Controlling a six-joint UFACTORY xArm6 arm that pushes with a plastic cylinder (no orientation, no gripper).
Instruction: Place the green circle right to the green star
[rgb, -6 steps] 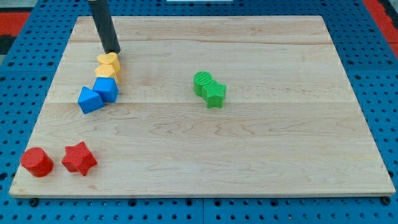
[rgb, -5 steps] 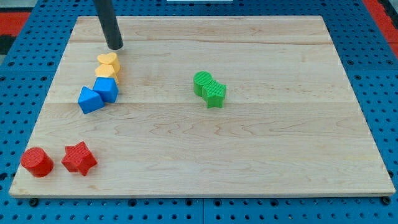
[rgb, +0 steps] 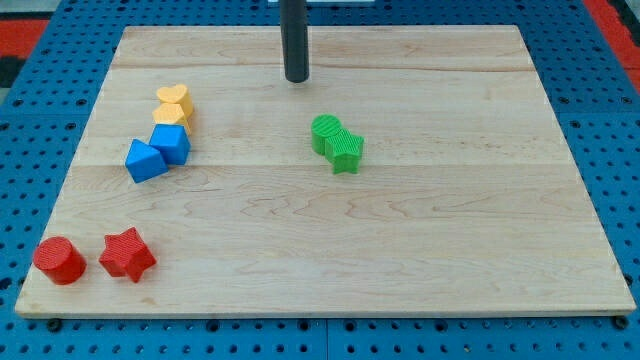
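Two green blocks touch each other near the board's middle. The upper-left one looks like the green circle (rgb: 325, 131); the lower-right one looks like the green star (rgb: 346, 152). So the circle lies left of the star and a little toward the view's top. My tip (rgb: 296, 78) rests on the wooden board (rgb: 420, 230) toward the view's top, above and slightly left of the green circle, with a clear gap between them. It touches no block.
At the left, a yellow heart (rgb: 174, 97) and another yellow block (rgb: 170, 114) sit above two blue blocks (rgb: 170, 143) (rgb: 146, 160). A red circle (rgb: 59, 260) and a red star (rgb: 127, 254) lie at the bottom left corner.
My tip has moved from beside the yellow heart to the right along the board's top, ending above the green blocks. No block has moved.
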